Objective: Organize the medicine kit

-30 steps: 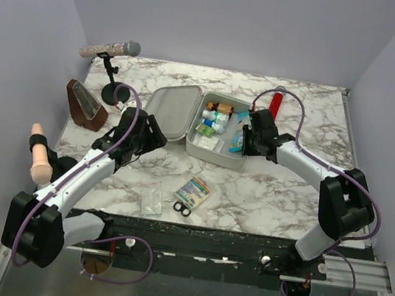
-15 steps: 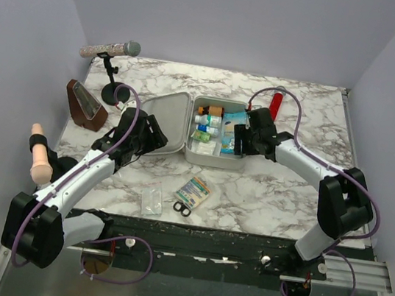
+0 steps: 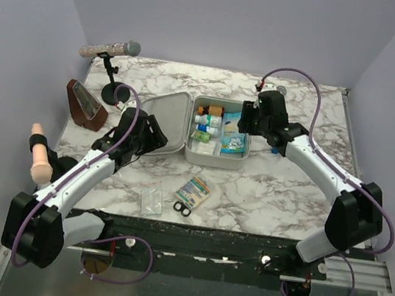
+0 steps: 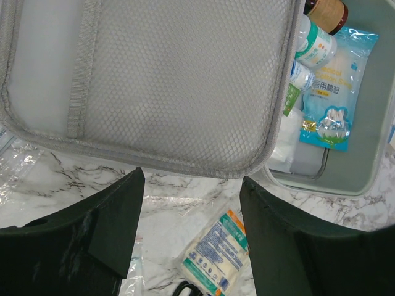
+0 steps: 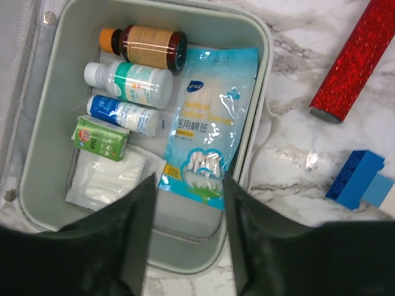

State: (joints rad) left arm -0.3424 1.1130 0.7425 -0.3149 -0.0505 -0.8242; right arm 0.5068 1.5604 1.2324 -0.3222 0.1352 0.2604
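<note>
The medicine kit lies open mid-table, its mesh-lined lid flat to the left. The tray holds a brown bottle, a white bottle, a small vial, a green box, white gauze and a blue cotton-swab packet. My right gripper is open and empty above the tray's right half, also in the top view. My left gripper is open and empty over the marble just below the lid's front edge.
A printed packet, black scissors and a clear plastic bag lie in front of the kit. A red cylinder and a blue block lie right of it. A microphone stand and a brown wedge stand far left.
The kit's tray has turned square and slid a little left. My right gripper has come off its right wall and moved up and back. The left arm has not moved.
</note>
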